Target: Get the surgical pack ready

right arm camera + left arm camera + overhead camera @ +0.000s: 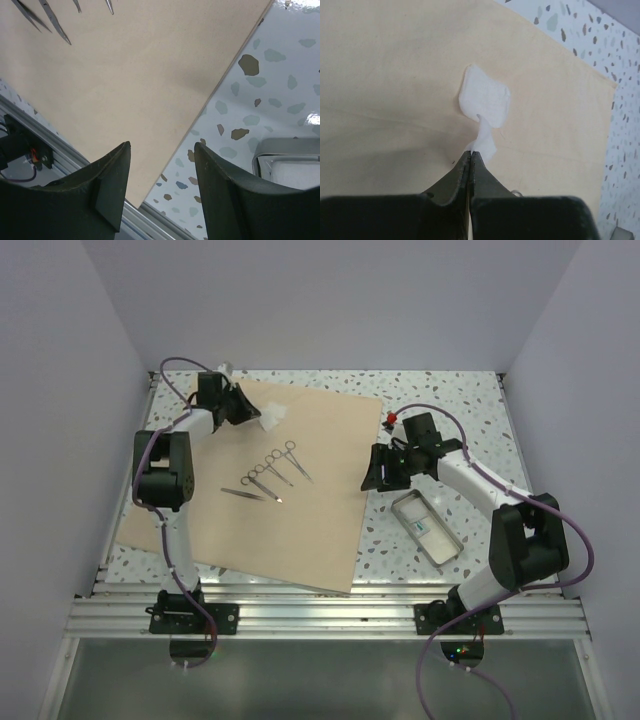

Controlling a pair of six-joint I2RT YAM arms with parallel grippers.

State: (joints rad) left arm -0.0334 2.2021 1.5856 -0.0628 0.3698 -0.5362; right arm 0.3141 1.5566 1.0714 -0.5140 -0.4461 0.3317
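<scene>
Your left hand (471, 155) is pinching the white gauze (485, 97) at the tan sheet's (320, 500) far left, the scissors (275, 465) lying nearer and rightward.

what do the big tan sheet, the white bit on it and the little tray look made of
Big beige-tan square sheet: likely paper or thin non-woven wrap; matte, with soft creases. Small white crumpled piece: probably gauze or tissue; limp, twisted where the shut left gripper pinches it. Small rectangular tray: metal, by its shiny grey rim.
</scene>
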